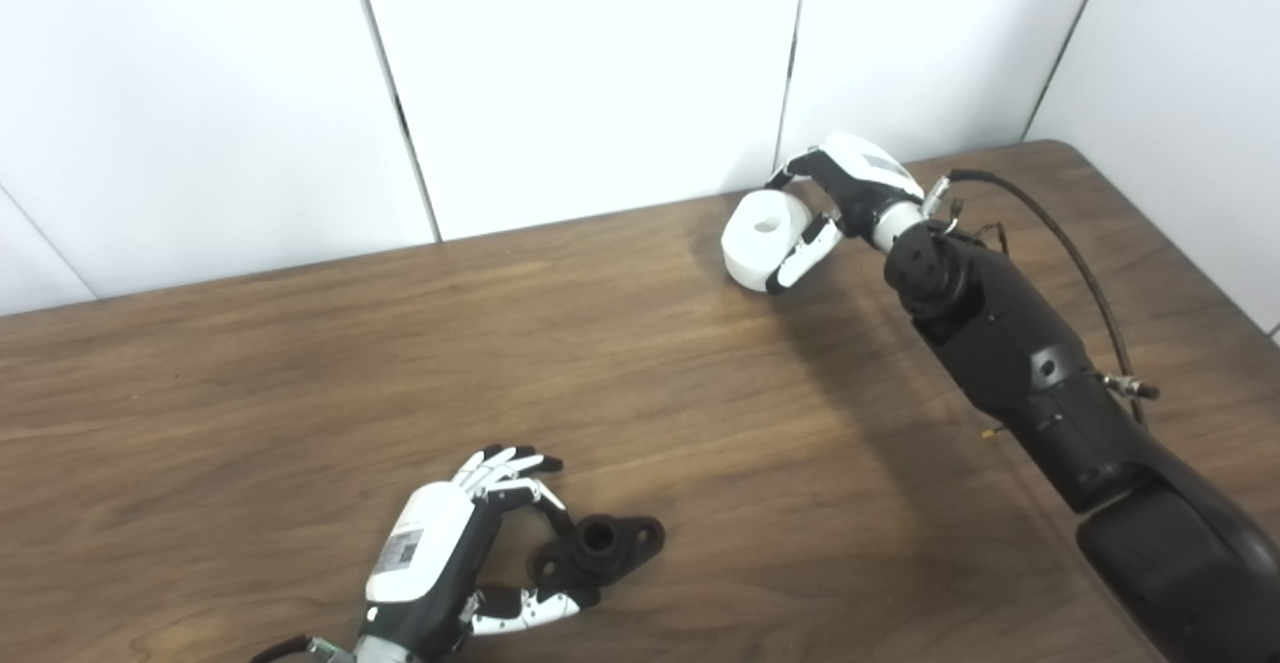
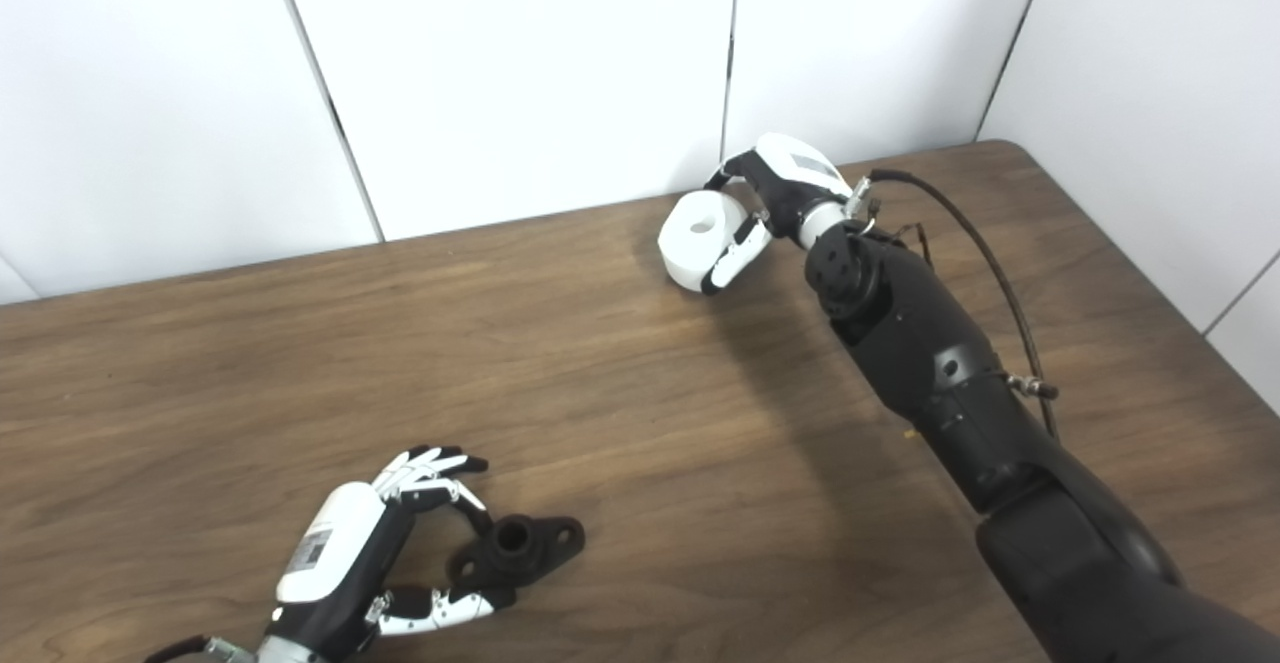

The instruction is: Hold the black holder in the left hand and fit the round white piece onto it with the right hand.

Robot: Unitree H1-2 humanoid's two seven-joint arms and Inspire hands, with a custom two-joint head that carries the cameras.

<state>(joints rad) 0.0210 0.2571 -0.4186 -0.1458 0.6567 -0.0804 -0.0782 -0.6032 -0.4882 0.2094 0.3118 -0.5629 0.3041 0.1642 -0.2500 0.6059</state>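
Observation:
The black holder (image 1: 603,543), a flanged piece with a raised round hub, lies flat on the wooden table (image 1: 350,363) near the front left. My left hand (image 1: 440,553) is beside it, one finger curled onto its far left edge and the thumb against its near edge, pinching that end. The other fingers stick out above it. Far back on the table my right hand (image 1: 850,188) is shut on the round white piece (image 1: 758,236), a thick ring with a centre hole, held just above the tabletop. The two parts are far apart.
White wall panels (image 1: 600,73) stand right behind the table's back edge, close to the right hand. The table's rounded right corner (image 1: 1060,148) is behind the right arm. A black cable (image 1: 1075,253) loops off the right forearm.

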